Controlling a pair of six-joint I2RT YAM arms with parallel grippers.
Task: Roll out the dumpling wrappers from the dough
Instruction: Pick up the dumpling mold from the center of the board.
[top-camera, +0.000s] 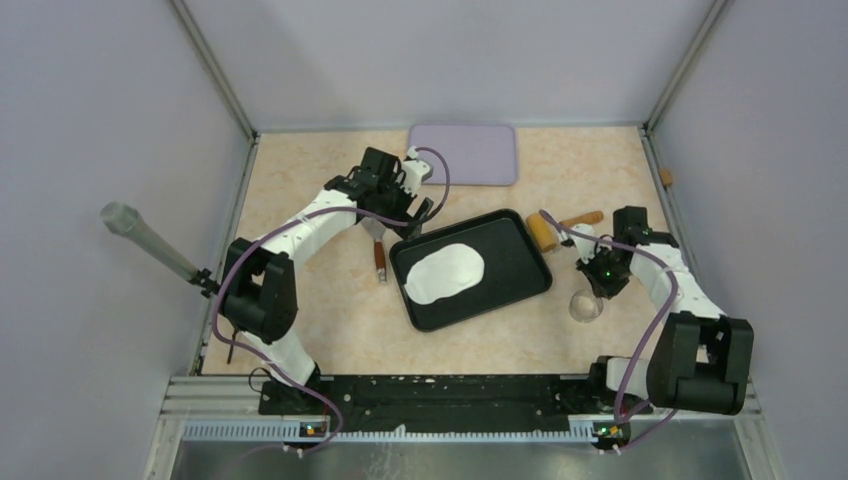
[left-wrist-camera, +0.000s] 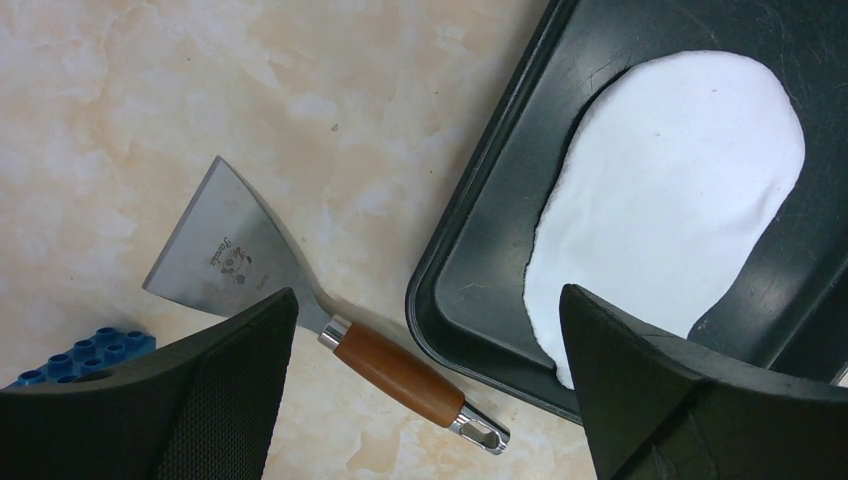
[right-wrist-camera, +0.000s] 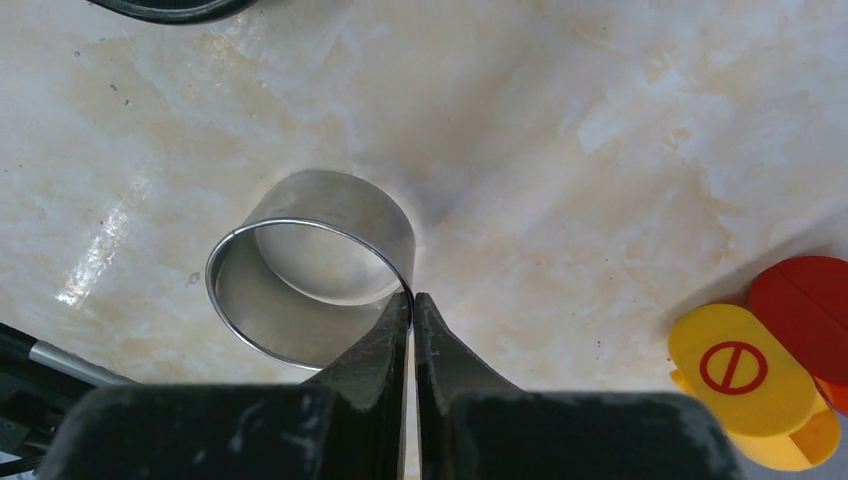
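We find the dough (left-wrist-camera: 670, 190), a smooth, flat, white oval sheet, in the black tray (left-wrist-camera: 480, 270), partly under the left gripper (left-wrist-camera: 428, 300), whose jaws stand wide apart. The right gripper (right-wrist-camera: 411, 298), well apart from the dough, pinches the thin wall of a shiny metal ring (right-wrist-camera: 340, 215).

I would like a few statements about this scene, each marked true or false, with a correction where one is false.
1. The dough lies flattened in the black tray. True.
2. The right gripper is open above the metal ring. False: it is shut on the ring's wall.
3. The scraper lies inside the tray. False: it lies on the table, beside the tray.
4. The left gripper is open. True.
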